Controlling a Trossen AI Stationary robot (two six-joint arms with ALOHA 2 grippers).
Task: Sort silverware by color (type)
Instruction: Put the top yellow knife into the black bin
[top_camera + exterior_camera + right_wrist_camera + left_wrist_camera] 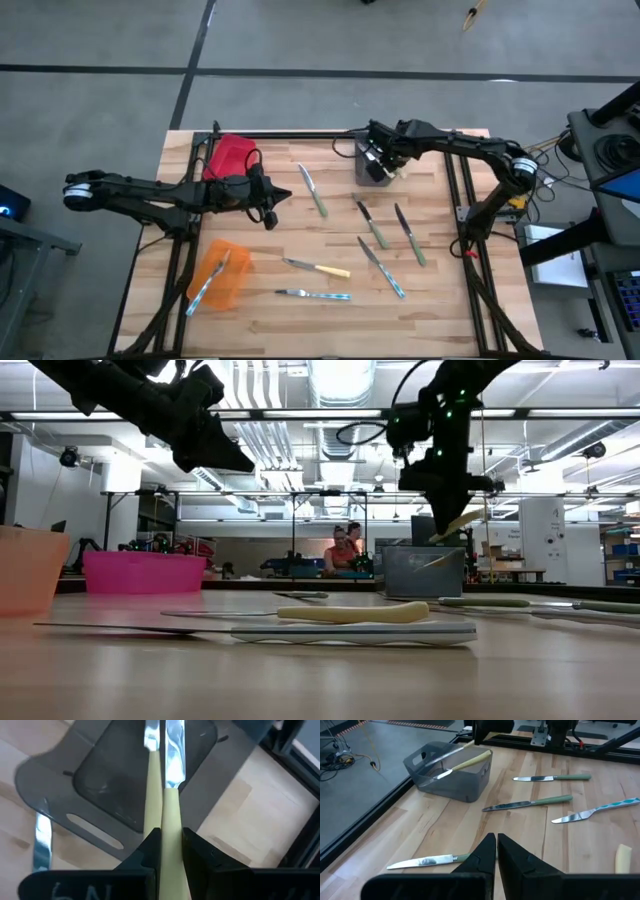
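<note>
The right gripper (169,851) is clamped on the pale yellow plastic handle of a slim table knife (170,805), handle squeezed between the two dark fingers and silver blade pointing away from the wrist over the open grey plastic bin (95,785); in the high view this gripper (385,160) hangs above that grey bin (366,172) at the far edge of the wooden table (270,315); the low view shows the held knife (456,524) tilted in the air above the bin (424,572); a second yellow-handled knife seems to lie in the bin beside it, though the right wrist view does not separate the two clearly.

The left gripper (496,851) has its fingers pressed together on nothing, and hovers over the table just beside the red plastic bin (230,158); a green-handled knife (427,861) lies below it, its handle partly hidden behind the fingers.

On the table lie two more green-handled knives (373,224), one yellow-handled knife (318,268) and two light-blue-handled knives (314,295); another blue-handled one (207,284) rests across the orange translucent bin (232,285); the red bin's contents cannot be made out; the low view's near knives hide most of those behind; two people (345,552) sit far off in the room.
</note>
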